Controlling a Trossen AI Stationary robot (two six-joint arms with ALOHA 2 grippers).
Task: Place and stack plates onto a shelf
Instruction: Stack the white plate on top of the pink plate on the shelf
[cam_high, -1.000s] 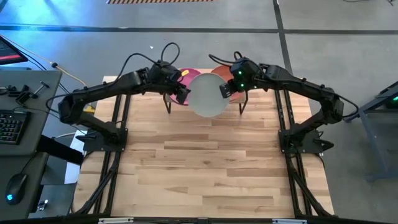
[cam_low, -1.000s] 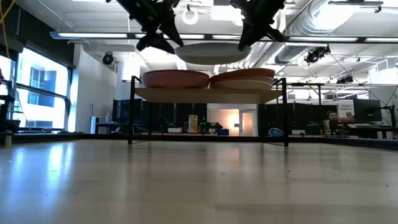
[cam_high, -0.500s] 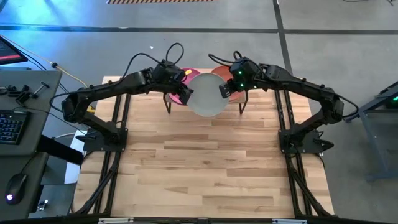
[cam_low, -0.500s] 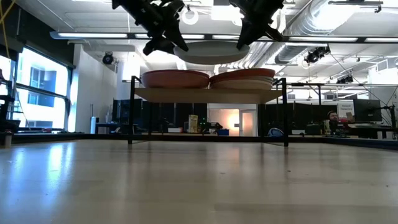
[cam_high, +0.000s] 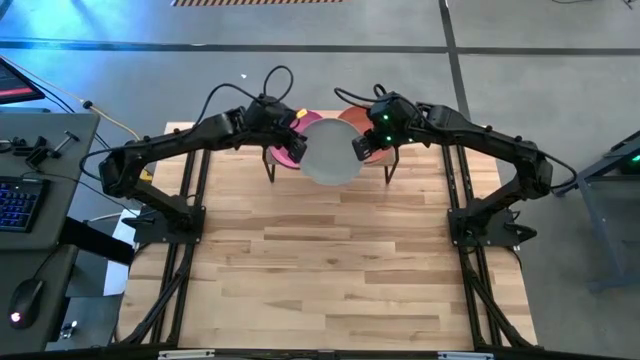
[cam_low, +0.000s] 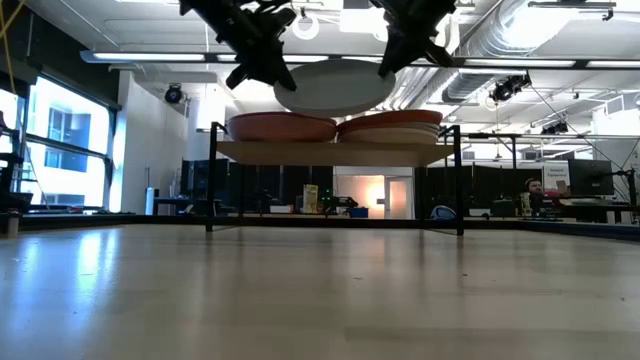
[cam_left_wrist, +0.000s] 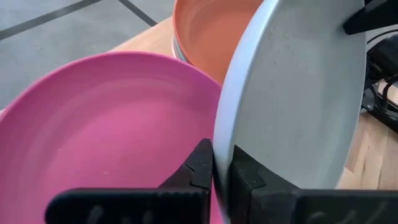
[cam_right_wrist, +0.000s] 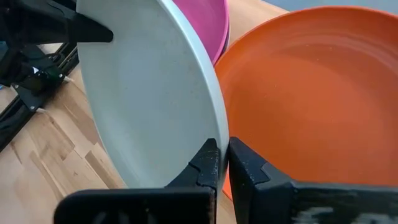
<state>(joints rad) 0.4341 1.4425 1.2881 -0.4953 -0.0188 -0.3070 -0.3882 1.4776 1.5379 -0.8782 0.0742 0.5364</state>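
Observation:
A pale mint-white plate (cam_high: 328, 152) hangs in the air over the shelf (cam_low: 330, 152), above the gap between two stacks of plates. My left gripper (cam_high: 298, 150) is shut on its left side and my right gripper (cam_high: 360, 147) on its right side. The left stack (cam_low: 282, 127) has a magenta plate (cam_left_wrist: 112, 137) on top. An orange plate (cam_right_wrist: 311, 106) tops the right stack (cam_low: 390, 127). Both stacks rest on the shelf's wood top at the table's far edge. My left gripper pinches the pale plate's left rim (cam_left_wrist: 219, 134) between its two fingers, one finger on the plate's upper face and one beneath. It comes slanting down from the table's left. The plate is lifted clear of the stacks, a little tilted. My right gripper pinches the opposite, right rim (cam_right_wrist: 219, 124) of the same plate between its two fingers, one above and one below. It comes slanting down from the table's right. The plate (cam_low: 335, 88) spans the gap between the two grippers.
The shelf's thin black legs (cam_low: 213, 180) stand on the wooden tabletop (cam_high: 320, 260), which stretches bare toward the near edge. A desk with a keyboard (cam_high: 15, 200) and a mouse stands beyond the table's left edge.
My left gripper has moved in toward the pale plate and shut on its left rim. The plate, held all the while by my right gripper, has tipped a little and now shows more of its underside in the low view.

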